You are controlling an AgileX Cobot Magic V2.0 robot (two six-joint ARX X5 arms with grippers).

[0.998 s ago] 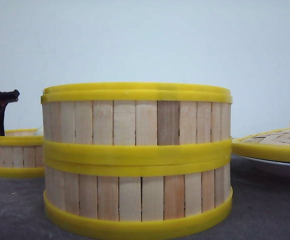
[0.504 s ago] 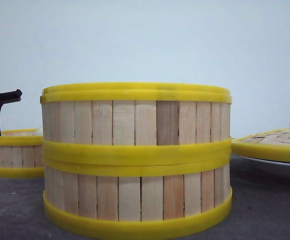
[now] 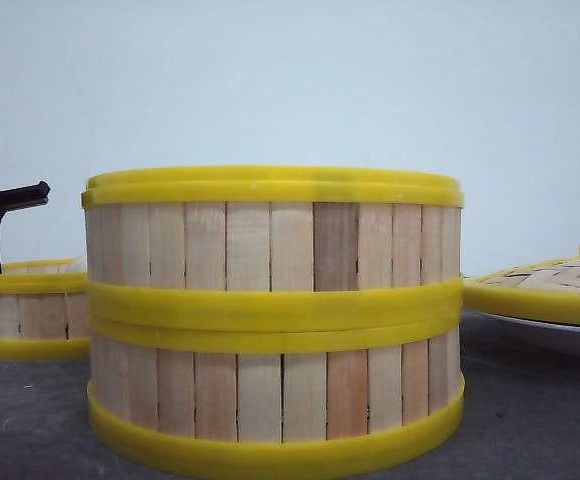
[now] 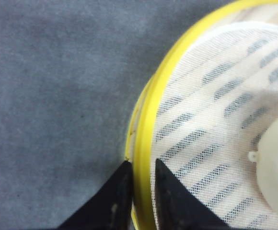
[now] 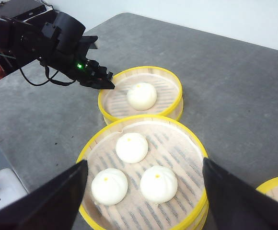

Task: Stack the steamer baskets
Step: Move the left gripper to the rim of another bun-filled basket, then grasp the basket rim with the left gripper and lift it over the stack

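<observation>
Two steamer baskets stand stacked at the centre, the upper one (image 3: 270,245) on the lower one (image 3: 270,390). From above, the upper basket (image 5: 195,145) holds three white buns. A third steamer basket (image 3: 30,310) (image 5: 177,86) sits on the table to the left with one bun (image 5: 142,96) inside. My left gripper (image 4: 141,163) (image 5: 103,81) is shut on this basket's yellow rim (image 4: 153,110), one finger outside and one inside. My right gripper (image 5: 144,163) hangs open above the stack, its fingers spread a little narrower than the basket, holding nothing.
A woven lid with a yellow rim and knob (image 3: 550,285) lies on a white plate (image 3: 560,335) at the right. The grey table (image 5: 235,86) stretches around the baskets. A white device (image 5: 0,187) sits off the table edge.
The left gripper's dark finger has shifted slightly to the right at the third basket's rim. The stack and the lid stay in place; the third basket has turned slightly.
</observation>
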